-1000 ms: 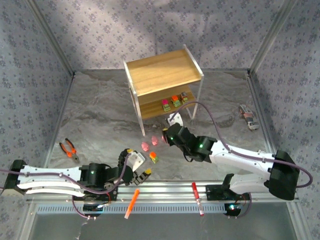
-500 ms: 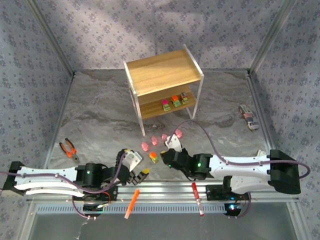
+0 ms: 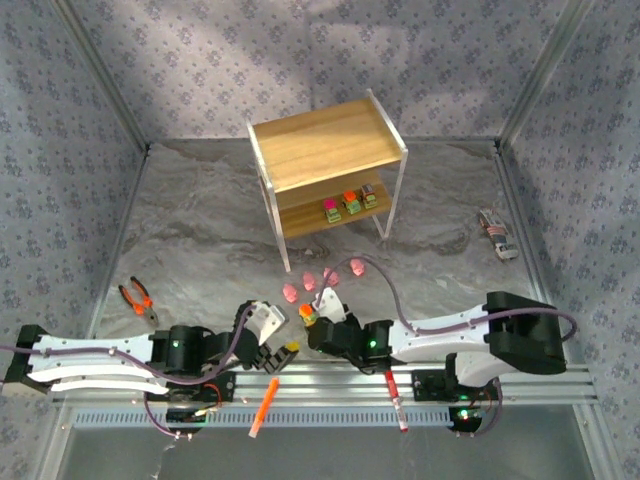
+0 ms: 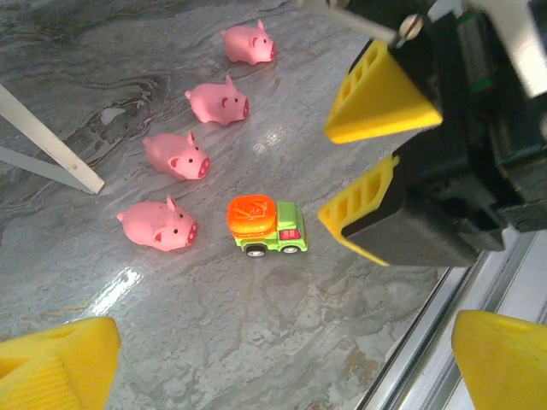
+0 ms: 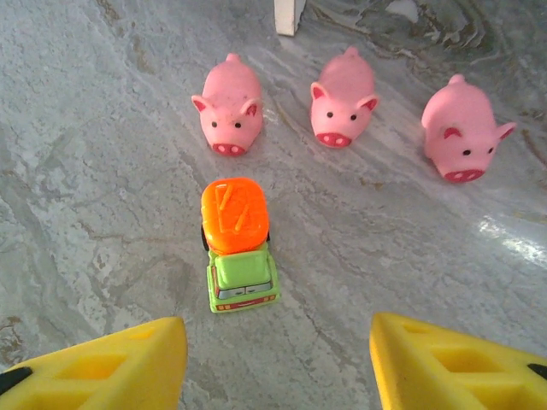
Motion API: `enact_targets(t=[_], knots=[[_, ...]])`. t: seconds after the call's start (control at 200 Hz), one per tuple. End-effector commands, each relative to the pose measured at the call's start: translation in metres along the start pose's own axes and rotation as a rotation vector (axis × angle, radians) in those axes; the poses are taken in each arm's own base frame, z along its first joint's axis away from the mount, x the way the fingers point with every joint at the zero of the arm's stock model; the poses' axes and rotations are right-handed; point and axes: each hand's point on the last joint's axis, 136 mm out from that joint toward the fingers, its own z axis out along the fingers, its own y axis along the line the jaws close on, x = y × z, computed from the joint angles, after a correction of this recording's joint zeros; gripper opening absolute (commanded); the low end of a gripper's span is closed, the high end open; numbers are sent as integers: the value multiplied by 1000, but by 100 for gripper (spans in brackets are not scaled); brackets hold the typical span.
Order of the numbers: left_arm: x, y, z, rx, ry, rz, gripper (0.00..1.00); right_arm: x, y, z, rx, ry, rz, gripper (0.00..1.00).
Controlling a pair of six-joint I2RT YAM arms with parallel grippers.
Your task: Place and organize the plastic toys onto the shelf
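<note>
Our right gripper hangs released and empty, with the orange-topped truck on the surface just ahead of its fingertips. Our left gripper is also released and empty. Beyond the truck, four pigs stand in a row. Farthest ahead, three blocky toys sit on the lower tier of the shelf, too small to judge their order. We reckon five toys remain.

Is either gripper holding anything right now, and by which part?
Nothing is held. The right gripper is open short of the orange-topped truck, which sits free on the table; the left gripper is open too.
</note>
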Motion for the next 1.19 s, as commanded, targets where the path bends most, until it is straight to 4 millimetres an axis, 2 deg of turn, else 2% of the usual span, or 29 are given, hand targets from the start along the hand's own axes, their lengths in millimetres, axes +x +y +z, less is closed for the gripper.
enact_targets(t=[0.0,0.295,0.81,1.059,1.189], knots=[[-1,-1,-3,35,1,-25,100,-5,13,4,-27,-12,37,63],[1,-1,-3,76,11,-69,100,1,16,16,-31,6,43,67],[0,9,-3,23,-4,-87,100,1,12,40,-30,25,56,68],[1,10,-2,17,-4,-87,100,-3,21,47,-47,36,42,67],[0,10,-2,20,-7,-88,100,1,21,50,-45,47,37,61]])
